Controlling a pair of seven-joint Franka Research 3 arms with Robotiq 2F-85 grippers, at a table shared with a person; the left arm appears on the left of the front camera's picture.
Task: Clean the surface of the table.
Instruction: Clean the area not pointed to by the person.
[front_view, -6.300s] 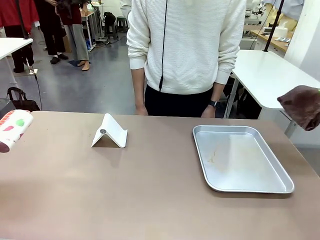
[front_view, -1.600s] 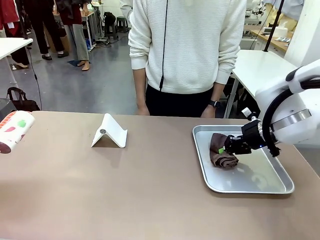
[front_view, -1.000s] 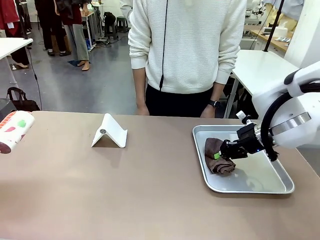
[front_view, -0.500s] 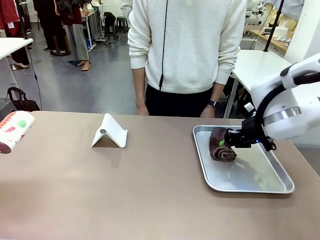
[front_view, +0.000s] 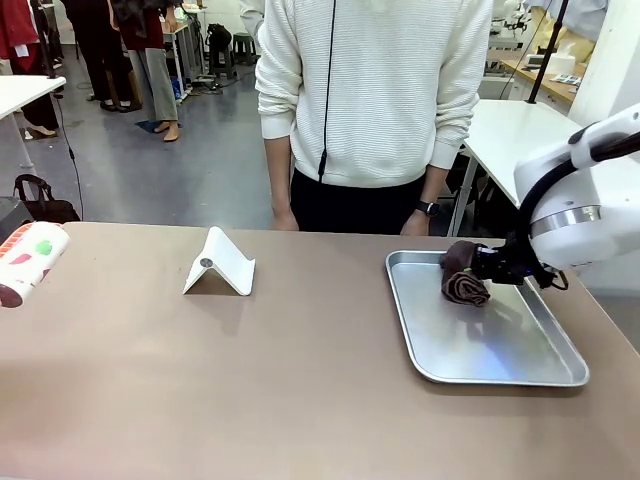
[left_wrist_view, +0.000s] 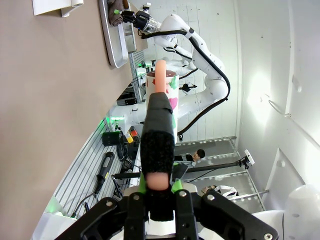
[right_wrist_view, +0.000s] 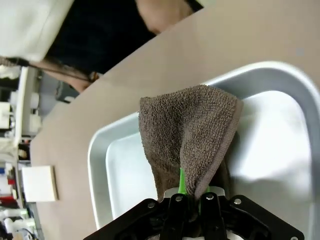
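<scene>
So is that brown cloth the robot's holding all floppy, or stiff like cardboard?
Probably floppy: the brown cloth bunches in soft folds in the right gripper, at the tray. Likely light too, since a two-finger pinch holds it. Its fuzzy loops probably keep it from slipping.

Brown cloth (right_wrist_view: 192, 130) hides the right hand's (right_wrist_view: 189, 191) fingertips.

Front view faces person (front_view: 370, 100) across table (front_view: 200, 380); both wrist views share tray (front_view: 500, 375).

Large rectangular table (front_view: 250, 400), smooth matte tan-brown top, across the foreground.
</scene>
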